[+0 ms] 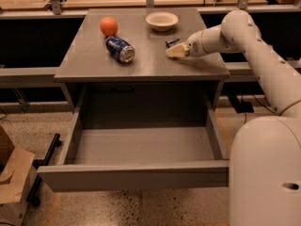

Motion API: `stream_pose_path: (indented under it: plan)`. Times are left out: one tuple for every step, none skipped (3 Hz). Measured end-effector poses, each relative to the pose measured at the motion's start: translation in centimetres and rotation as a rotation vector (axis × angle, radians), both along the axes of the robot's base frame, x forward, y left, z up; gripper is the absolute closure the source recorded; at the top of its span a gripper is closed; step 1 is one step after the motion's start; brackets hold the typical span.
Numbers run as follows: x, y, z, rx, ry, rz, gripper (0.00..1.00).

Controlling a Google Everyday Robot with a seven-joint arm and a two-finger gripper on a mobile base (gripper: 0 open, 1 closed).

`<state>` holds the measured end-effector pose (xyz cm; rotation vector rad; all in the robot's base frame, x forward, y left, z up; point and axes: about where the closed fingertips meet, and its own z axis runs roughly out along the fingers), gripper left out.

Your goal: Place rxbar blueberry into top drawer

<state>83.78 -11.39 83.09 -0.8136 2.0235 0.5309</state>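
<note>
While the top drawer (134, 174) stands pulled out beneath the grey cabinet top (89, 60), the gripper (175, 51) hangs low over the top's right side, just beside the rxbar blueberry (172, 42), which lies on the surface in front of the white bowl (162, 20). Whether the gripper is apart, together or clamped cannot be told. An orange (108, 26) and a tipped blue can (120, 49) lie just beside each other further left.
</note>
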Motion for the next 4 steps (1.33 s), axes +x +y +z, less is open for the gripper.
stream_pose_path:
  plan:
    - [0.0,0.0,0.3,0.0,0.0,0.0,1.0]
    - [0.0,0.0,0.45,0.0,0.0,0.0,1.0]
    - [0.0,0.0,0.45,0.0,0.0,0.0,1.0]
    - [-0.01,0.0,0.46,0.0,0.0,0.0,1.0]
